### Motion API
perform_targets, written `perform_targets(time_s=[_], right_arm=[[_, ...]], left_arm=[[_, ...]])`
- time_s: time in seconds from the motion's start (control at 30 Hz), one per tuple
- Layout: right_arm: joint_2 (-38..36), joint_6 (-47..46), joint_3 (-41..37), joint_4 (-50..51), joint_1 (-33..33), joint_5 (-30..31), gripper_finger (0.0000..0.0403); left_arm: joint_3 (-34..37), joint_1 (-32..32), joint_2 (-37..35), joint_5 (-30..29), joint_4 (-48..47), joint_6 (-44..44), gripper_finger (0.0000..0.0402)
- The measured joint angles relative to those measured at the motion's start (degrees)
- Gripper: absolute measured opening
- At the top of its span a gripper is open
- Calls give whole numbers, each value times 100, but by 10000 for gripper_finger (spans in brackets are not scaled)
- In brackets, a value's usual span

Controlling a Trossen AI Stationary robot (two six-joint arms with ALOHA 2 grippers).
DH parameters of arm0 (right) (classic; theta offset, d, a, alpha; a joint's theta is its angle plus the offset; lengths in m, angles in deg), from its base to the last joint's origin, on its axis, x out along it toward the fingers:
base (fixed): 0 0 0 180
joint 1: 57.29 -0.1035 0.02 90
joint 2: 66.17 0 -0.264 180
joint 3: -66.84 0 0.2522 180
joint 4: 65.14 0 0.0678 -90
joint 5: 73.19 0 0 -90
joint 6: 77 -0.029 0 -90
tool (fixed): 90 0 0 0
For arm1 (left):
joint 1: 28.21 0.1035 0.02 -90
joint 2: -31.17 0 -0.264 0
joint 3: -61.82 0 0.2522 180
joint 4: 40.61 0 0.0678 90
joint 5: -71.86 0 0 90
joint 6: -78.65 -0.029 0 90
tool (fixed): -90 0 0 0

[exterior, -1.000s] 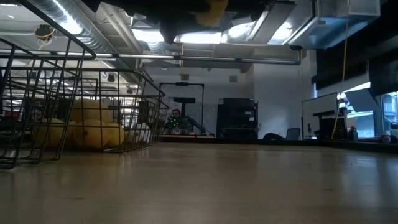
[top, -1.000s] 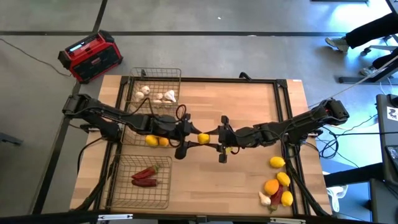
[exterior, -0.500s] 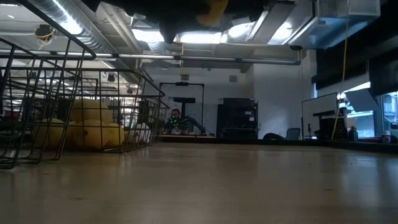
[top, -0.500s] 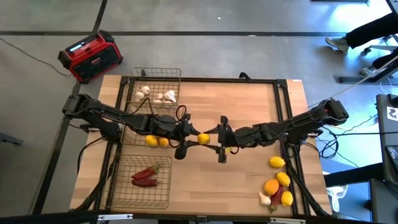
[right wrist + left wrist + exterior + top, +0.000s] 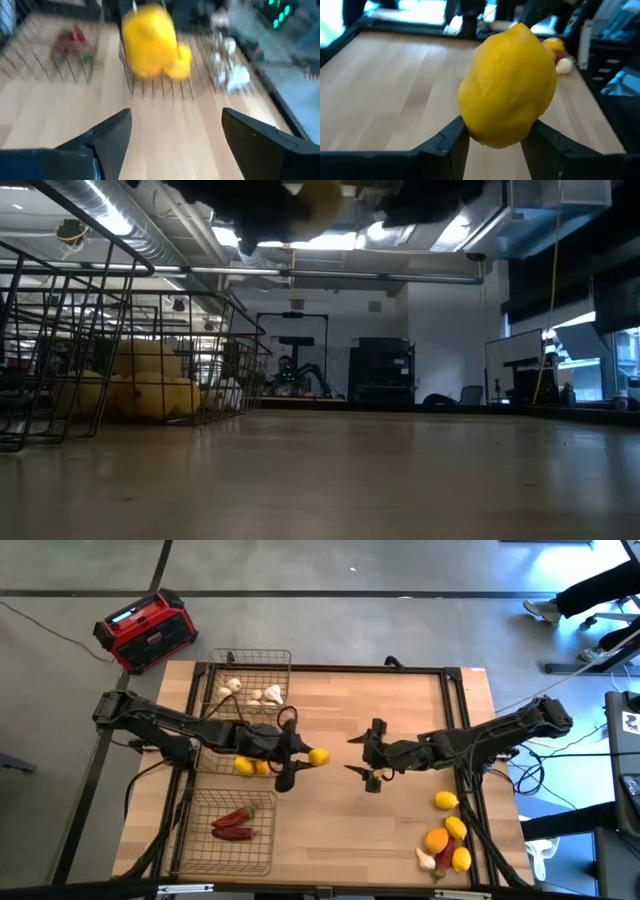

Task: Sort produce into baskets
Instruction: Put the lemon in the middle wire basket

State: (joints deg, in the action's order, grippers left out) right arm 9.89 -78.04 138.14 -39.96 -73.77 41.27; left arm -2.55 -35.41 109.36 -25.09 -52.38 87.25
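Observation:
My left gripper (image 5: 308, 758) is shut on a yellow lemon (image 5: 319, 756) above the table's middle, just right of the middle wire basket (image 5: 214, 766). That basket holds a few lemons (image 5: 251, 767). The held lemon also shows in the left wrist view (image 5: 507, 85) and at the top of the low view (image 5: 320, 198). My right gripper (image 5: 356, 756) is open and empty, a short way right of the lemon and facing it (image 5: 147, 42). The far basket (image 5: 252, 662) holds garlic bulbs (image 5: 250, 693). The near basket (image 5: 260, 852) holds red chilies (image 5: 232, 825). My left gripper pinches the lemon by its two sides (image 5: 470, 131) between its two fingers (image 5: 447, 145), near the end of the lemon that faces the gripper. The fingers come level from the table's left. The lemon is lifted clear of the table, its pointed end away from the gripper.
A pile of lemons, an orange, a garlic bulb and a chili (image 5: 446, 837) lies at the table's near right corner. A red-and-black box (image 5: 146, 630) stands on the floor beyond the far left corner. A bare stretch of wood lies between the baskets and the pile.
My right gripper has drawn back toward the table's right edge, away from the lemon. My left gripper has gone a little toward the left, toward the middle basket, carrying the lemon clear of the table.

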Motion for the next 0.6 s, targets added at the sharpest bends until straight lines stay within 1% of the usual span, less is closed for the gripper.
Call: perform_targets(time_s=[0.17,0.33,0.47,0.6], right_arm=[[29,-586,-61,756,1,5,303],[103,-855,-419,765,1,40,303],[135,-1091,-731,848,17,528,303],[146,-1395,-1005,814,185,589,303]], left_arm=[[0,0,-516,-345,-949,491,153],[0,0,-1158,-703,-2127,1110,153],[0,0,-1628,-989,-3094,1627,153],[0,0,-1993,-1394,-4019,2226,153]])
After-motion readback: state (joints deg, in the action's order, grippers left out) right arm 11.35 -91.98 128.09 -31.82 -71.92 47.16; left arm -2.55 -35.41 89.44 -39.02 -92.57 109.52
